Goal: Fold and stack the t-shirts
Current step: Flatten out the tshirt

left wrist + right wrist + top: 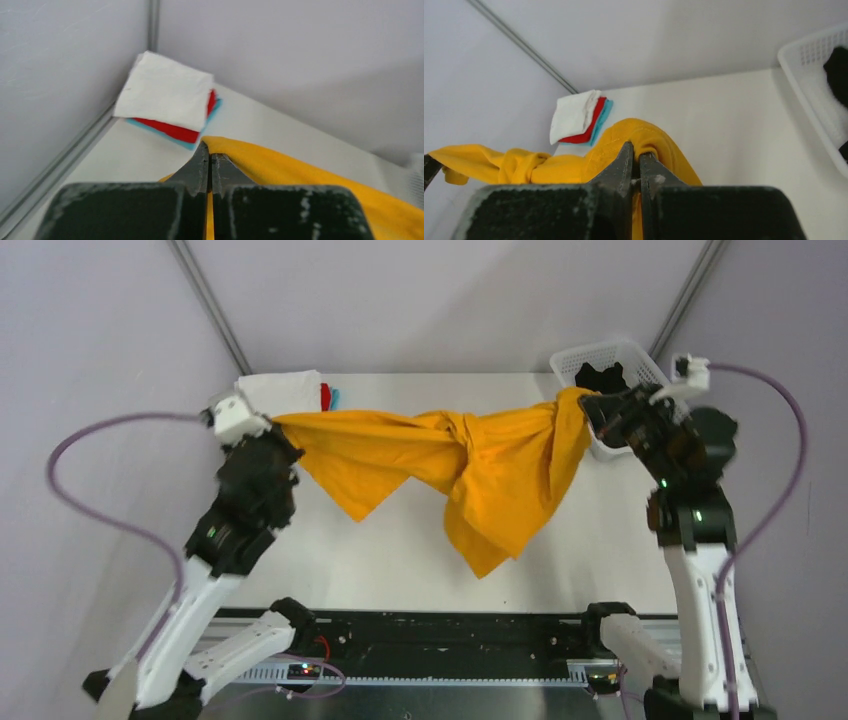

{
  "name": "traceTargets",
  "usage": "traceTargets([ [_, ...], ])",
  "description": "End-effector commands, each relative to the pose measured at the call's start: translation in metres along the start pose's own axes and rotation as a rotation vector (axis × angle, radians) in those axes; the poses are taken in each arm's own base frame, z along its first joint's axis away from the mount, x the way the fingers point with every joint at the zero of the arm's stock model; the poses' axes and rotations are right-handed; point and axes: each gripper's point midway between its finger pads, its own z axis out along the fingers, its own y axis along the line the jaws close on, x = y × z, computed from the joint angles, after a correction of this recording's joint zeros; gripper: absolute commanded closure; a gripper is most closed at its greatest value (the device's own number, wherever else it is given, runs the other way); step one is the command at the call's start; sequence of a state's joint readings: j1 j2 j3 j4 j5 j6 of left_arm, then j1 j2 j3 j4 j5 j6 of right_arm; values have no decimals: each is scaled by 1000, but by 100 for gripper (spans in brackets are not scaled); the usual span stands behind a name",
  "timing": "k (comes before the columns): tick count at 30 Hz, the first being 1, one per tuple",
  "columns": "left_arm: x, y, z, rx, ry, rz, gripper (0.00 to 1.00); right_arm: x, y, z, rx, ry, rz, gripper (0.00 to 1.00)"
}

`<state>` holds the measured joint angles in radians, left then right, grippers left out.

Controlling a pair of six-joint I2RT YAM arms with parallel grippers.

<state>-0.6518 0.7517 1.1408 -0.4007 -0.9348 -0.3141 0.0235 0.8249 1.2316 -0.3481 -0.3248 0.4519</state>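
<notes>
Our left claw point(209, 150) is pinched shut on one end of the mustard-yellow t-shirt point(470, 460), with cloth showing on either side of the closed tips. Our right claw point(636, 151) is likewise clamped tight on the other end, a fold of yellow bunched over its tips. Between the two claws we see the shirt strung out above the table point(400, 560), twisted into a knot-like bunch near its middle. Two loose points hang down, the longer one on the right half.

Beyond the left claw, in the far left corner of the table, we see a folded stack: the white t-shirt point(165, 92) on top, the red t-shirt point(170, 131) under it and the light-blue t-shirt point(192, 145) at the bottom, edges peeking out on the right side. Just behind the right claw, at the far right corner, stands the white basket point(600, 353) with the black t-shirt point(603, 375) lying in it.
</notes>
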Motion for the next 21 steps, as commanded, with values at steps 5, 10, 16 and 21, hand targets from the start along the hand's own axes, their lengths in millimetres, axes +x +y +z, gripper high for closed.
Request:
traceTargets([
  [5,-13,4,69,-105,19,-3,100,-34,-16,52,-8,-32,-1,100],
  [10,-7,4,58,-37,34,-35,100,-23,-20,36,22,13,19,100],
  [16,-7,14,9,86,5,-149,100,-7,-3,-6,13,46,19,100],
  [21,-7,19,-18,154,10,-184,100,-12,-2,-38,79,-10,-2,100],
])
